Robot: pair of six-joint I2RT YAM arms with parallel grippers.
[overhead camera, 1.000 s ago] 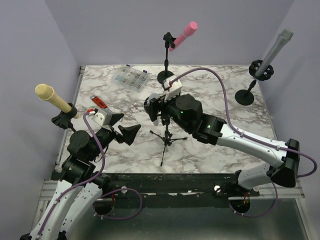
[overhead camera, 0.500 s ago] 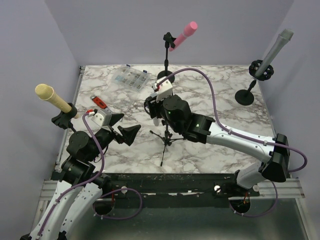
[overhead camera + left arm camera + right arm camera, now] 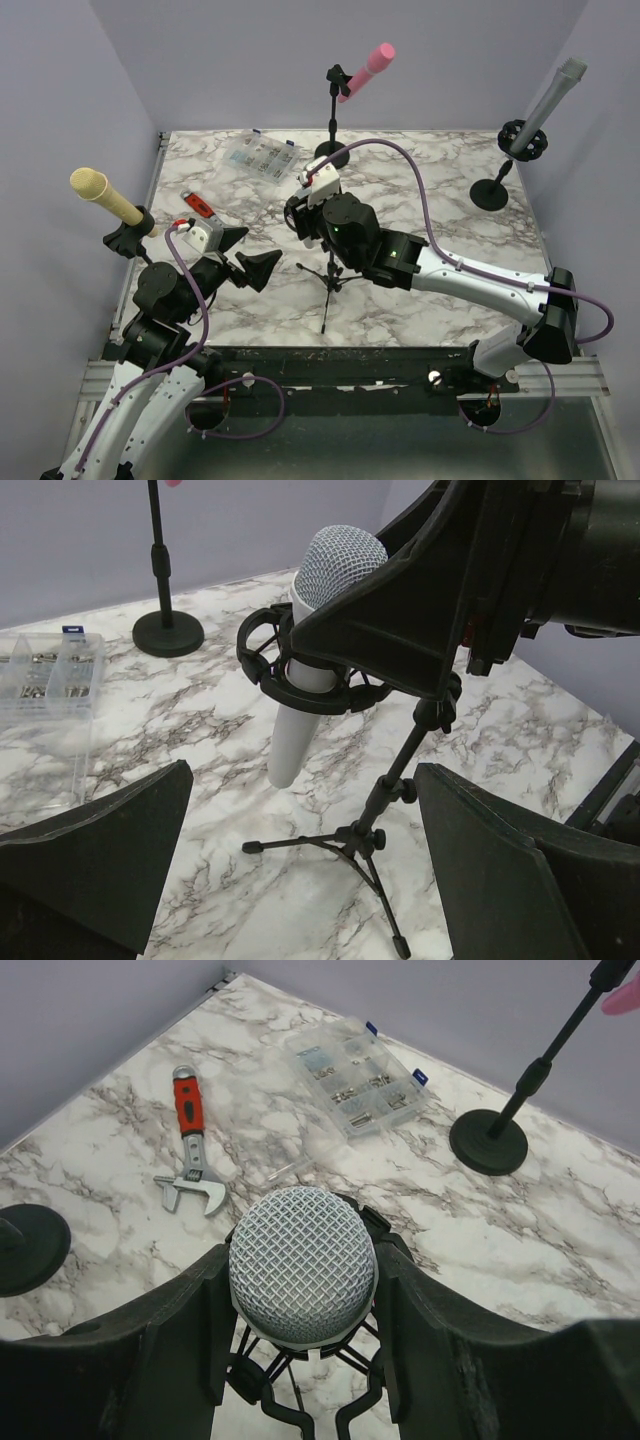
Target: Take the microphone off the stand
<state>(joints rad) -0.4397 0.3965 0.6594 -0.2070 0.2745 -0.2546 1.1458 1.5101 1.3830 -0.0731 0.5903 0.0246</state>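
Pinching the microphone (image 3: 343, 565) just below its mesh head, the right gripper (image 3: 300, 1260) is pressing one finger against each side of the body, directly above the shock-mount ring (image 3: 262, 660). The microphone is sitting in that ring, tilted, with its white handle hanging through below and its head projecting above the fingers.

Extraction is judged to be calling for a pull along the handle's own axis, up and out of the ring. Pulling off-axis is likely risking a jam in the cradle, or tipping the light tripod stand (image 3: 385, 790). Grip pressure is needing to be firm so that the smooth handle is not slipping.

The left gripper (image 3: 250, 255) is hanging spread wide and empty, near the stand's legs over the marble table (image 3: 200, 730), where it could be bracing the stand.
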